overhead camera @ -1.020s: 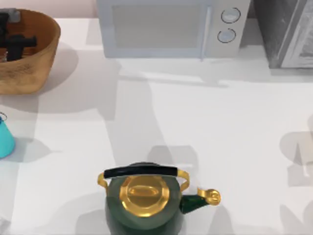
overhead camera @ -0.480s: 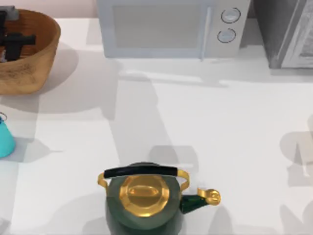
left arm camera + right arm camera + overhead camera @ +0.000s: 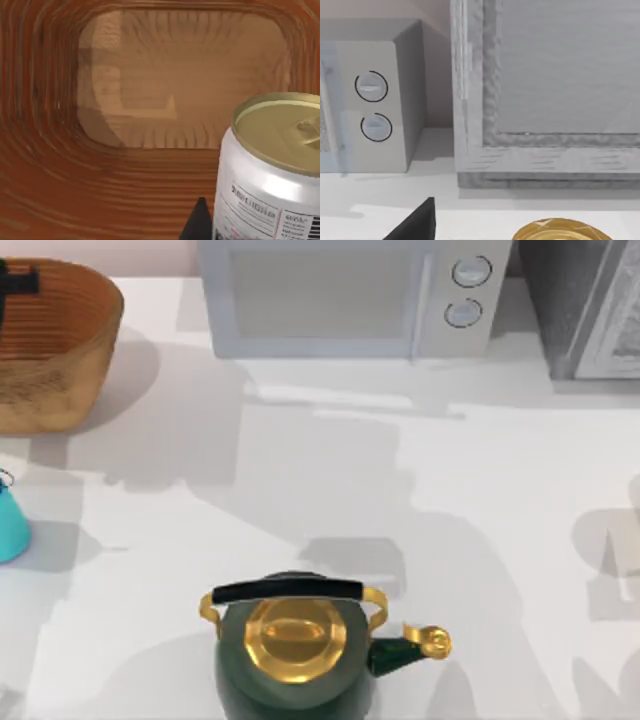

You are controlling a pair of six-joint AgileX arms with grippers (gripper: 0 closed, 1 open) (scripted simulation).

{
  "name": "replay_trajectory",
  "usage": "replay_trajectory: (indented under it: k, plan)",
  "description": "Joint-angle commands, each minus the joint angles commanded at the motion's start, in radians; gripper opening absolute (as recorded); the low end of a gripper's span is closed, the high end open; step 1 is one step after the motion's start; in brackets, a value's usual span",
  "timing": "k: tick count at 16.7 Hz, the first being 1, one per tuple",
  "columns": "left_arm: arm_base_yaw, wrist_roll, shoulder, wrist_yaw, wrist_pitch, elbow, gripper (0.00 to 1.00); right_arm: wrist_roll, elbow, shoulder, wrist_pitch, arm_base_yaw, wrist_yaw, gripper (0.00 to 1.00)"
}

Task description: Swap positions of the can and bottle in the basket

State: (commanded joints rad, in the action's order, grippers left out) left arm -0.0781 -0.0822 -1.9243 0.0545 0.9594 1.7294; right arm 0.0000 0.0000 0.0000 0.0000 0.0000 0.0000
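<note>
The woven basket (image 3: 70, 360) stands at the table's far left back corner. My left gripper (image 3: 14, 280) hangs over its left part. In the left wrist view the white can (image 3: 270, 170) with its dull gold top sits close under the camera, well above the basket's ribbed floor (image 3: 150, 100). One dark fingertip (image 3: 198, 225) lies against its side, so the gripper is shut on the can. The cyan bottle (image 3: 10, 528) stands on the table at the left edge, in front of the basket and outside it. My right gripper (image 3: 417, 225) is parked at the right.
A green-and-gold kettle (image 3: 295, 650) stands at the front middle. A white microwave (image 3: 345, 295) lines the back edge, with a grey cabinet (image 3: 590, 305) at the back right.
My left gripper has risen from inside the basket toward its upper left rim, and its shadow has shifted across the table. Bottle and kettle have not moved.
</note>
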Motion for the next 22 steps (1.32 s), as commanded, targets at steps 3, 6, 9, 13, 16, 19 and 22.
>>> replay_trajectory:
  k: [3,6,9,13,16,19,22]
  plan:
    - [0.014,0.013,0.385,-0.009,-0.185,-0.320,0.00,0.000,0.000,0.000,0.000,0.000,0.000,1.00]
    - [0.029,0.027,0.805,-0.019,-0.387,-0.658,0.00,0.000,0.000,0.000,0.000,0.000,0.000,1.00]
    - [0.043,0.041,1.199,-0.030,-0.581,-1.001,0.00,0.000,0.000,0.000,0.000,0.000,0.000,1.00]
    - [0.061,0.060,1.603,-0.043,-0.791,-1.402,0.00,0.000,0.000,0.000,0.000,0.000,0.000,1.00]
    - [0.071,0.073,1.803,-0.050,-0.895,-1.605,0.00,0.000,0.000,0.000,0.000,0.000,0.000,1.00]
    - [0.077,0.081,1.907,-0.054,-0.950,-1.711,0.00,0.000,0.000,0.000,0.000,0.000,0.000,1.00]
    - [0.078,0.082,1.924,-0.054,-0.959,-1.729,0.00,0.000,0.000,0.000,0.000,0.000,0.000,1.00]
